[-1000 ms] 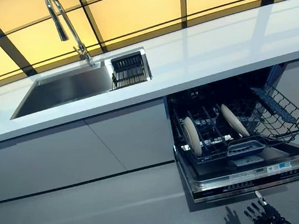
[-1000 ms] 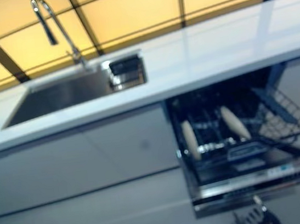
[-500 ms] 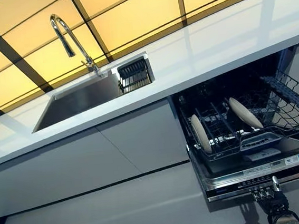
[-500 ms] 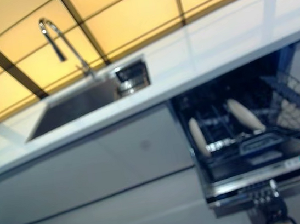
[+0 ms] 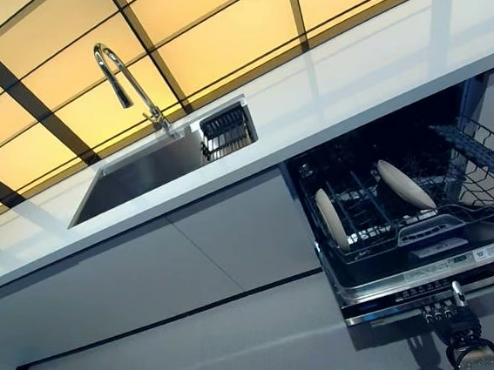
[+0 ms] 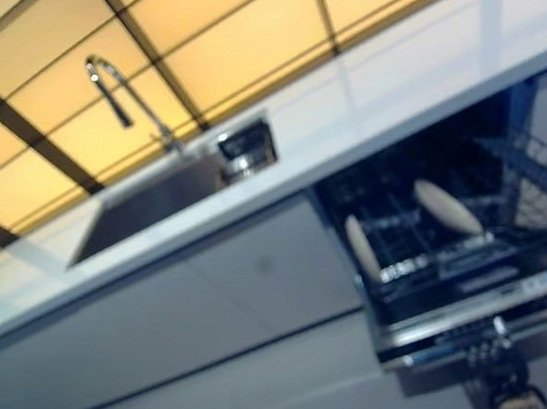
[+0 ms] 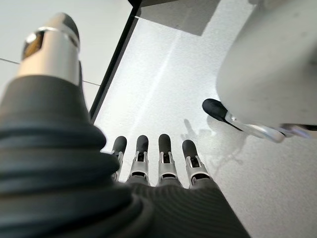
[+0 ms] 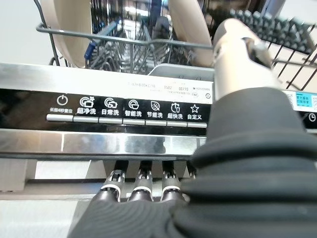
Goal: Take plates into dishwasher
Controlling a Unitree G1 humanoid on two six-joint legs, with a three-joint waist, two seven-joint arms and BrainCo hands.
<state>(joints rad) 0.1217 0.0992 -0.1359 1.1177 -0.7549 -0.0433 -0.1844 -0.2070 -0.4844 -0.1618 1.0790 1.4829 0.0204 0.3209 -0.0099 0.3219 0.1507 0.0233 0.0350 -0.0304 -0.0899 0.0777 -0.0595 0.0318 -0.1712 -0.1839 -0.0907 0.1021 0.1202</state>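
Moved: right hand has risen to the black-and-steel dishwasher door, straight fingers under its edge, gripping nothing.
Left hand: relaxed, empty.
Progress: two cream plates racked; door likely closes next.

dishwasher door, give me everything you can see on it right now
The dishwasher door hangs open below the white countertop, dropped forward and not quite flat. Its top edge carries a black control strip with white icons above a row of silver buttons, over a brushed steel band. Behind it the dark wire rack is pulled out, holding two pale plates on edge. The right hand has its fingers under the door's front edge, with the thumb up by the panel.
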